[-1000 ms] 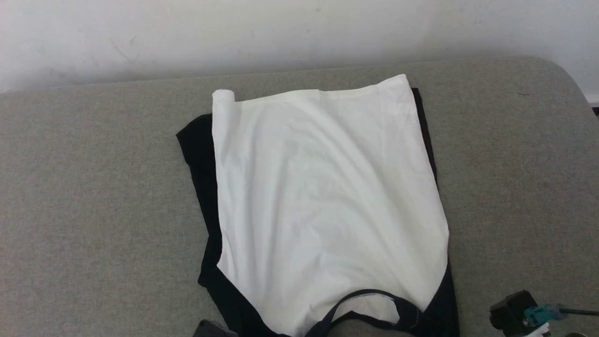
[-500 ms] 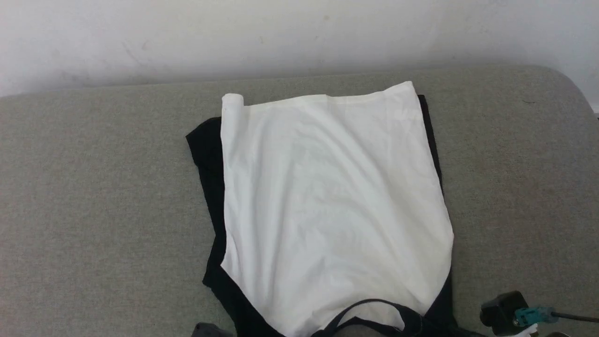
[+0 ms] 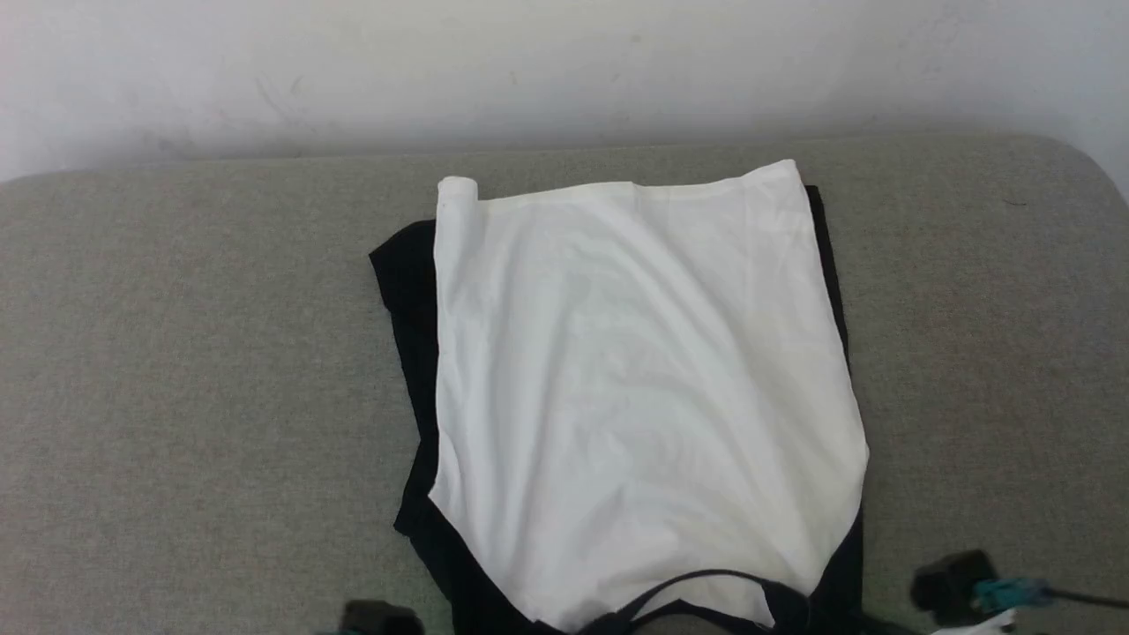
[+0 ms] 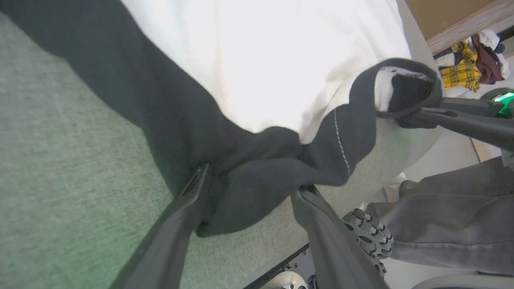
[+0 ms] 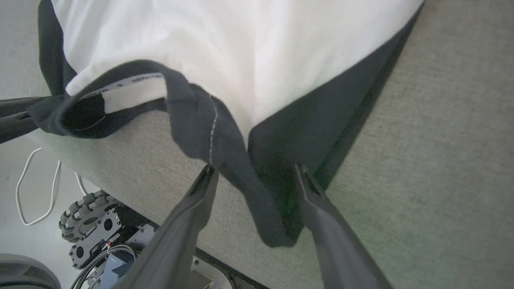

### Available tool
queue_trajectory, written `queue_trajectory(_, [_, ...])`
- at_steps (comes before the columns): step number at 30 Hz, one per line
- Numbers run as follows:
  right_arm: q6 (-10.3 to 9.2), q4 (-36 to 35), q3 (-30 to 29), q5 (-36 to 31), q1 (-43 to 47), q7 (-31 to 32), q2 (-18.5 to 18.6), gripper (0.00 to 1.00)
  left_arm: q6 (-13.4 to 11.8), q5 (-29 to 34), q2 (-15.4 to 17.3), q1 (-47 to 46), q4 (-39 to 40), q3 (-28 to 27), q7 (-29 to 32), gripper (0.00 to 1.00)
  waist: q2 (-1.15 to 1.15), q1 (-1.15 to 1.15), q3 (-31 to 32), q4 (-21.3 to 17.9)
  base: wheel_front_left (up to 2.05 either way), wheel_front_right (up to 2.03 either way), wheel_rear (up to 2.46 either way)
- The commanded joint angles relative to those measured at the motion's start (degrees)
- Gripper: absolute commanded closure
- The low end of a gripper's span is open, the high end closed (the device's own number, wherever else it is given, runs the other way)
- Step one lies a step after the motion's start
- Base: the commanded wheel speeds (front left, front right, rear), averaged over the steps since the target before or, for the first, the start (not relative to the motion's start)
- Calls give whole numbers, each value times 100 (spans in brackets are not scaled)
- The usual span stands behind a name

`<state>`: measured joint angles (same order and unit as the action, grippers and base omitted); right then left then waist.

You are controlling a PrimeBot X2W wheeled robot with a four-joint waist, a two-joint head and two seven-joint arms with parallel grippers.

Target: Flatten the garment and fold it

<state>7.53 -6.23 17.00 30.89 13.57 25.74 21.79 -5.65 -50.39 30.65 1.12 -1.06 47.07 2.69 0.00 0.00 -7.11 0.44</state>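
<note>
The garment (image 3: 635,388) lies on the grey table (image 3: 176,397), cream-white back up and hem at the far end. Its black sleeves are folded in along both sides, and its chest print is hidden. The black neckband (image 3: 706,586) arches up at the near edge. My left gripper (image 4: 249,188) is open around bunched black shoulder cloth (image 4: 257,180), with a tail of cloth hanging past the fingers. My right gripper (image 5: 253,172) is open around the other black shoulder (image 5: 225,144). The neckband (image 5: 120,80) stretches between the two grippers, raised off the table.
A white wall (image 3: 564,70) runs behind the table's far edge. Below the near edge are the robot's wheels (image 5: 84,220) and a white cable (image 5: 32,184) on the floor. A person's grey trouser leg (image 4: 453,216) and a pile of clothes (image 4: 470,64) are beside the table.
The whole head picture has slid right and down, so the camera has moved. The garment keeps its shape, and both grippers stay at the near shoulders.
</note>
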Motion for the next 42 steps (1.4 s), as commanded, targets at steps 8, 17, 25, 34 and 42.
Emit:
queue_trajectory(8, [-4, -1235, -1543, 471, 316, 272, -241, 0, -170, -1184, 534, 683, 1823, -1475, -768, 0, 0, 0, -45, 28, 0, 0, 0])
queue_trajectory(17, [-4, -2052, -2503, -725, -142, -1280, -1345, 0, -1290, 300, 347, 715, 2391, -2836, -1752, 0, 0, 0, -176, 76, 0, 0, 0])
queue_trajectory(25, [-4, -1342, -2306, -1768, -234, -2974, -1833, 0, -1296, 2904, -1419, 746, 1972, -3468, -1767, 0, 0, 0, -192, 53, 0, 0, 0])
queue_trajectory(34, [-4, -610, -2234, -1935, -227, -3616, -1889, 0, -697, 3745, -2112, 902, 1453, -3814, -1768, 0, 0, 0, -154, 41, 0, 0, 0])
queue_trajectory(42, [-4, -668, -2236, -2008, -432, -3623, -1890, 0, -56, 3646, -2015, 414, 1401, -4288, -1768, 0, 0, 0, -374, 8, 0, 0, 0])
